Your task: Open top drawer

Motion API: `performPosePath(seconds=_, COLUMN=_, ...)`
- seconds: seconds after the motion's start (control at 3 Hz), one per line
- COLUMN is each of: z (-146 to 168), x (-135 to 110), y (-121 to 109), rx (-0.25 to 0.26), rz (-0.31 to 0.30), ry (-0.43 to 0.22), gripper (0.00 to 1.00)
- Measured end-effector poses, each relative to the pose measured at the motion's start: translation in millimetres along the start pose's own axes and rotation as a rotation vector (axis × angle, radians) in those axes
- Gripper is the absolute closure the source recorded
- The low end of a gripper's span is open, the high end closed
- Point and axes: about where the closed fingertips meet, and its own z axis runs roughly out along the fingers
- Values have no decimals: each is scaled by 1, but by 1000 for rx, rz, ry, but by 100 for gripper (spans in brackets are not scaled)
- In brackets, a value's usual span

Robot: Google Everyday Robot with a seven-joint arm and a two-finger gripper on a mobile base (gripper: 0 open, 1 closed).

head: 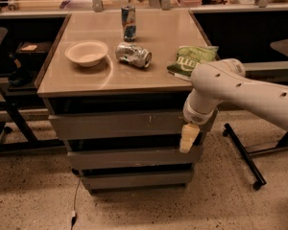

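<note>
The pale gripper (pixel 188 138) points down at the right end of the top drawer (pixel 120 124), in front of that drawer's bottom edge and the dark gap below it. Whether it is wide or narrow cannot be told. It hangs from a fat white arm (pixel 245 87) that comes in from the right. The top drawer is the big grey one just under the table top (pixel 149 78). Two smaller grey drawers (pixel 134 158) sit below it. On the table lie a white bowl (pixel 86 53), a squashed can (pixel 133 54) on its side, a can (pixel 128 22) standing up behind it, and a green bag (pixel 192 59) near the arm.
</note>
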Motion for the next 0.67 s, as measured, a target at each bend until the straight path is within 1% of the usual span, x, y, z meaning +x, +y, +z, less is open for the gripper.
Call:
performPosePath(seconds=0.33, z=20, x=6, y=11, rx=-44, rz=7, ry=12, gripper=0)
performPosePath(seconds=0.67, z=19, x=6, y=16, rx=-60, rz=10, ry=14, gripper=18)
